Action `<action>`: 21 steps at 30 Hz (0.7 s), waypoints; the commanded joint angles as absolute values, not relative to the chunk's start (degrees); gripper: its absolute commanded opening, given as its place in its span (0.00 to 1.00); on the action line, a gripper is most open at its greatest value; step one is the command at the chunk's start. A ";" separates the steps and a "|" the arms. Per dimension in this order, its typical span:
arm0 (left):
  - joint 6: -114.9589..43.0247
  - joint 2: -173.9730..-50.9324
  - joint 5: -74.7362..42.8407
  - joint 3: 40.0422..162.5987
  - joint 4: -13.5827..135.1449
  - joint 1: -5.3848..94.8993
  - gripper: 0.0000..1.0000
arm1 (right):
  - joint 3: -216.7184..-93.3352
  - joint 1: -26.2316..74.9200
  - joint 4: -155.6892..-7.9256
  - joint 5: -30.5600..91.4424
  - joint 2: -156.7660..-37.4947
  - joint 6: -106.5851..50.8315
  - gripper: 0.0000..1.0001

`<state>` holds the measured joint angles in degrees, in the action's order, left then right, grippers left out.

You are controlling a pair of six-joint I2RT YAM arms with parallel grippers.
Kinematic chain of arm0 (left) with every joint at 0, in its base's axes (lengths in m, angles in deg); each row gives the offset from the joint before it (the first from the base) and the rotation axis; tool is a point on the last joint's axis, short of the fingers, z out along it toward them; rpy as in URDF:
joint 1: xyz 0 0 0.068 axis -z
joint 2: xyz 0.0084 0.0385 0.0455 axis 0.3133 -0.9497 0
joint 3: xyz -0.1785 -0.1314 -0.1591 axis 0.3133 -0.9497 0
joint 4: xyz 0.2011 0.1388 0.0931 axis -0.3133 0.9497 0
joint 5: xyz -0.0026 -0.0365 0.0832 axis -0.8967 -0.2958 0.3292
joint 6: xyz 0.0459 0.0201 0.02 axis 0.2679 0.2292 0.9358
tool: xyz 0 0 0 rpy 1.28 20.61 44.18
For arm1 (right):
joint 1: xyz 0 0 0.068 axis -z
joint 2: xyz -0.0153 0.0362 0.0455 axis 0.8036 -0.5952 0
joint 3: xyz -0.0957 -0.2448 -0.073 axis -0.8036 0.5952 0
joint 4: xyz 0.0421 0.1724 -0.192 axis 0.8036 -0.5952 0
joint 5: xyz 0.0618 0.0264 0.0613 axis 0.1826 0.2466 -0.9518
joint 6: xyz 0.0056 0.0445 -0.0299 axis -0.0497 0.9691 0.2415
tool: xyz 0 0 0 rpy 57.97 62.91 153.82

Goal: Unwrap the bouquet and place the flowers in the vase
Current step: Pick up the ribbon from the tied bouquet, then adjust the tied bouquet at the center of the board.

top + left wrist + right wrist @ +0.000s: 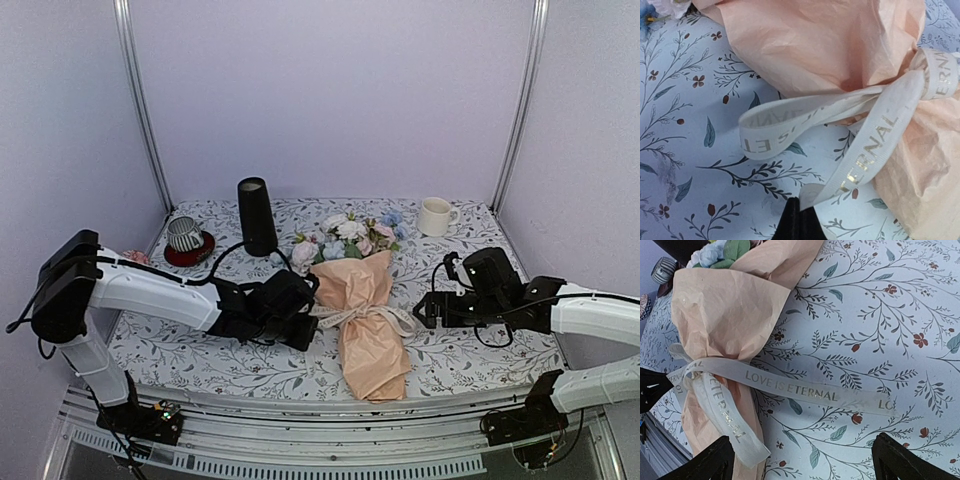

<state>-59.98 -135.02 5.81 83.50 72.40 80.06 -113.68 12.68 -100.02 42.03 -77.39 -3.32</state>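
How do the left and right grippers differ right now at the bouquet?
The left gripper is shut, pinching one cream ribbon tail; the right gripper is wide open, holding nothing. The left gripper touches the ribbon; the right gripper sits short of the other tail, which lies flat on the floral cloth. Both sit low beside the bouquet's tied waist.

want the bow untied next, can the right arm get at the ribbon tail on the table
Probably yes: the ribbon tail lies flat on the table ahead of the open right tool, nothing between them, though flat ribbon may be hard to pinch.
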 commanded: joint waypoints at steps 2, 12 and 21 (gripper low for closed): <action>-59.54 -133.23 4.50 82.52 70.86 79.18 0.00 | -114.89 12.95 -102.05 39.87 -81.54 -4.39 0.97; -60.48 -131.54 3.18 80.94 68.95 78.48 0.00 | -116.41 10.65 -106.22 44.85 -89.33 -1.22 0.89; -61.66 -128.54 0.69 76.96 65.78 75.69 0.00 | -122.15 0.39 -96.37 38.15 -98.89 1.91 0.87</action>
